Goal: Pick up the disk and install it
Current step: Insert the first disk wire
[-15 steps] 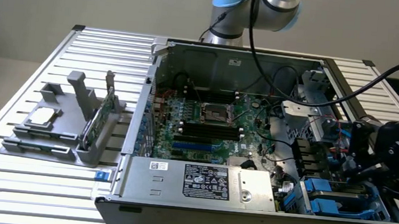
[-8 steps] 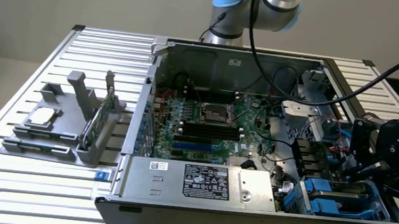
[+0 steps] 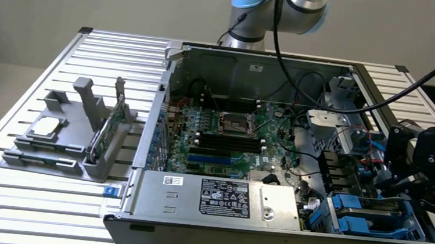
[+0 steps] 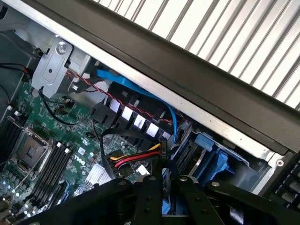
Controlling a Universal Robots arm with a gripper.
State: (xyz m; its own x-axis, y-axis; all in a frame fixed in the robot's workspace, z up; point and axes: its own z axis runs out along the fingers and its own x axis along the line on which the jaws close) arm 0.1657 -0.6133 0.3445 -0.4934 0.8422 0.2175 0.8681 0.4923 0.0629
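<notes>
The arm is seen reaching down from the exterior view's right, its gripper (image 3: 418, 187) lowered over the open computer case (image 3: 246, 57) beside the drive bay. In the wrist view the gripper (image 4: 161, 197) is drawn narrow, its black fingers (image 4: 151, 194) close together; what they are pinched on cannot be told for sure. A black connector is shown with its red, yellow and black wires at the fingertips, just above the blue drive bay (image 3: 365, 218).
</notes>
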